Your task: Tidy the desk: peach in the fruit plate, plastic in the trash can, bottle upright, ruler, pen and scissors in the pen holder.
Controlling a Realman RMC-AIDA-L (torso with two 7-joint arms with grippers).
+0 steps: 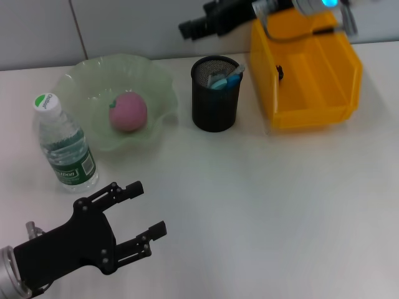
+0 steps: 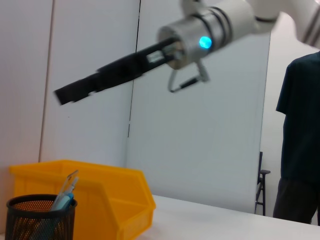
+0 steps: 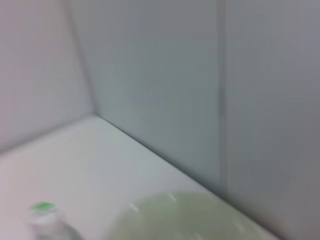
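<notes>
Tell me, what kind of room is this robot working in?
Probably an indoor lab or test room staged as a desk. A plain white table stands against bare pale wall panels, holding a mesh pen holder and a yellow bin, and a person stands nearby.

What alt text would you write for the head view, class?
A white desk holds a peach in a green fruit plate, an upright water bottle, a mesh pen holder and a yellow bin; the open left hand hovers nearby.
</notes>
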